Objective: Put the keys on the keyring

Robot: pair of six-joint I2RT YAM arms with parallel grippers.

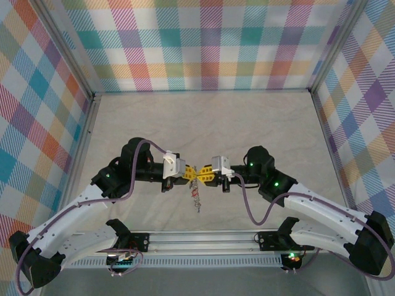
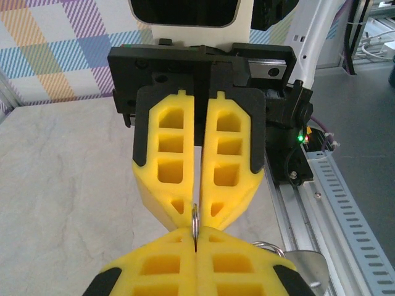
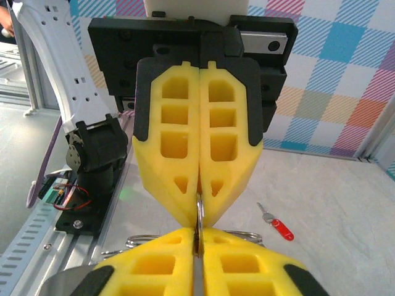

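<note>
The left gripper [image 1: 189, 174], just left of the keyring [image 2: 194, 221], is clamped on it, and the thin loop stands edge-on between both tips. The right gripper [image 1: 205, 177], just right of the keyring, pinches it as well. One red key [image 3: 281, 228] lies flat and slanted on the keyring's far side, seemingly nearer the left arm.

surface: pale marbled tabletop [image 1: 203, 117] | lying on it: one red-headed key [image 3: 281, 227], flat
</note>
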